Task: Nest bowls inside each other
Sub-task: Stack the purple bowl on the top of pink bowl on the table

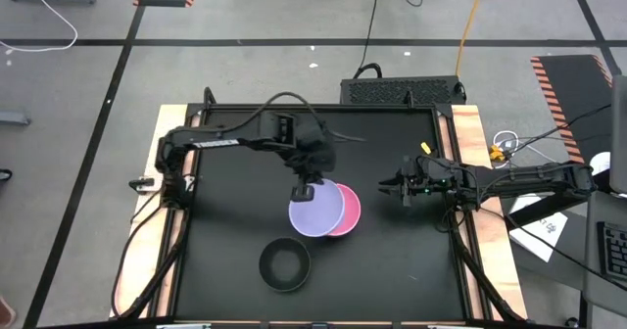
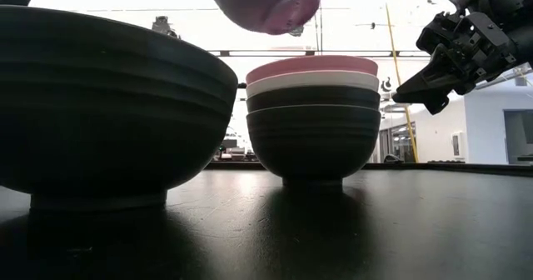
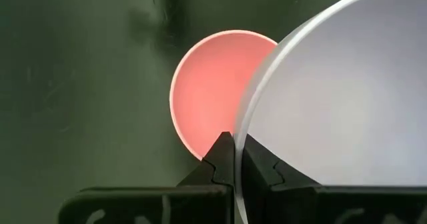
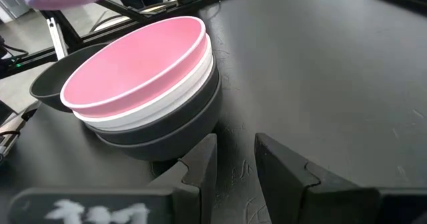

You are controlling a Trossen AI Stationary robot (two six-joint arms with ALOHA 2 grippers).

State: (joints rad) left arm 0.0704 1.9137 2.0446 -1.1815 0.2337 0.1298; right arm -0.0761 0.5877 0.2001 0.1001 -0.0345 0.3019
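Lavender plastic, thin and stiff by the look of it, the purple bowl (image 1: 314,214) hangs in the air pinched at its rim by the left gripper (image 1: 305,190), partly over the pink bowl (image 1: 347,211) that tops a nested stack of white and black bowls (image 2: 313,117); one black bowl (image 1: 284,264) sits alone nearby. Such a shell likely weighs little but is slick, so the rim is the sensible hold. The right gripper (image 1: 396,185) waits beside the stack, fingers slightly apart.

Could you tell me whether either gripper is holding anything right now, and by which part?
The left gripper holds the lavender bowl by its rim, raised above the pink bowl. The right gripper is open and holds nothing.
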